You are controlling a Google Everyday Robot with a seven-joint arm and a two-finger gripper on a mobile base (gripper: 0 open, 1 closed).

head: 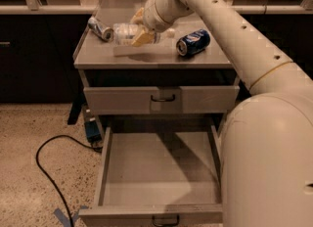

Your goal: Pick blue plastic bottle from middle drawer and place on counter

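While bottle sits in the grip over the counter, drawer gapes empty

As I read it from the console, the gripper [138, 28] is over the middle of the counter [156, 60]. Its fingers [143, 38] are closed across the waist of the blue plastic bottle [123, 32], one pad on the far side, one on the near side. Bottle is held lying sideways, long axis left-right, white cap pointing right. Gripping at the waist makes sense to me: it balances the load so neither end droops.

It sits in the gap between the silver can [99, 27] on the left and the dark blue soda can [193, 42] on the right, apart from both. I judge that gap is the chosen drop spot, picked so neither can gets knocked. I cannot tell if the bottle touches the surface or hangs just above it.

The arm [230, 25] comes in from the near right, passing above the soda can.

The middle drawer [156, 172] is pulled out toward the near side with nothing in it, so I take the pick as done and only the release as left. The top drawer [122, 100] is shut.

Risk as I see it: a round bottle let go on its side may roll toward a can, so lower it fully before opening
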